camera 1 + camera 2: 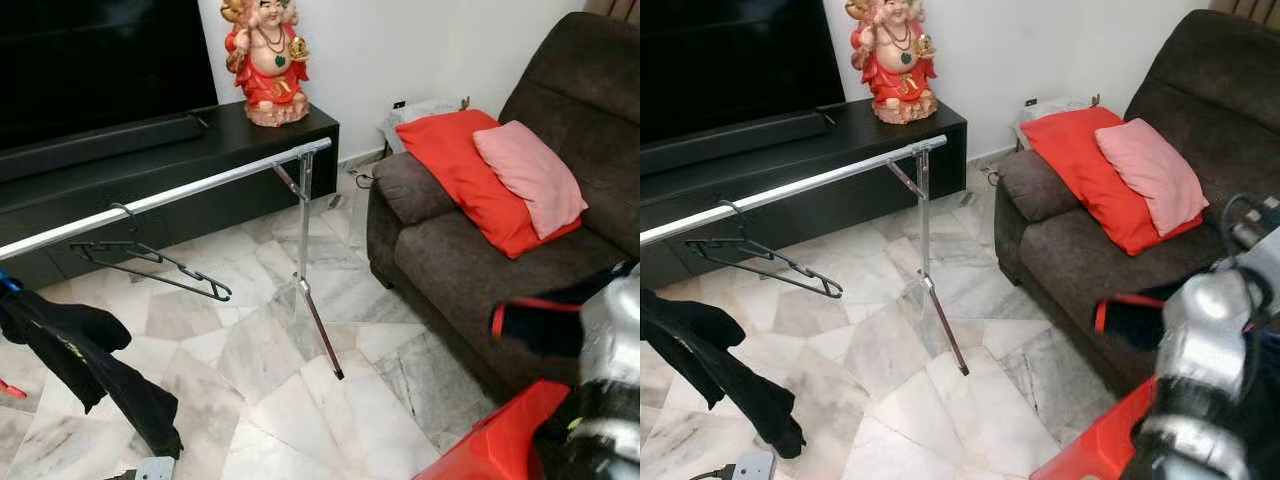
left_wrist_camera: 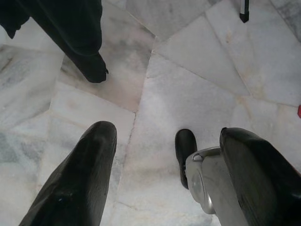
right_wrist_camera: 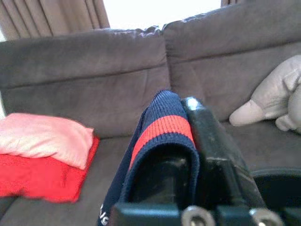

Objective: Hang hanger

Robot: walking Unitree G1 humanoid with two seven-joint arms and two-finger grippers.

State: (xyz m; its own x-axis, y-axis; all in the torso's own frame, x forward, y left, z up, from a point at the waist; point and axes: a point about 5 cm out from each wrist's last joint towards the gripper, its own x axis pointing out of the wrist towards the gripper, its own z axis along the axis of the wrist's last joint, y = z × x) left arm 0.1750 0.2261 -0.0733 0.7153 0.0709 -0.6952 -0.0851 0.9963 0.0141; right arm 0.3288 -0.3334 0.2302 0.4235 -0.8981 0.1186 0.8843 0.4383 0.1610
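Navy-and-red garment [image 3: 162, 141] clamped in the right gripper [image 3: 188, 155], carried beside the sofa [image 1: 470, 270].
The black hanger [image 1: 150, 262] already hangs on the chrome rail [image 1: 180, 195]; left gripper [image 2: 164, 160] is spread, idle. Next, probably bring the garment to the rail.

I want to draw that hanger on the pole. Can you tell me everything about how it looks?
The hanger is thin and dark, like bent metal wire, and has no clothes on it. Its curved hook loops over the silver rail of the clothes rack, near the rail's left part. The triangle body hangs below the rail, tilted, with its long bottom bar slanting down to the right and ending in a small bend. It hangs above the marble floor, in front of the black TV cabinet. Nothing but the rail touches it.
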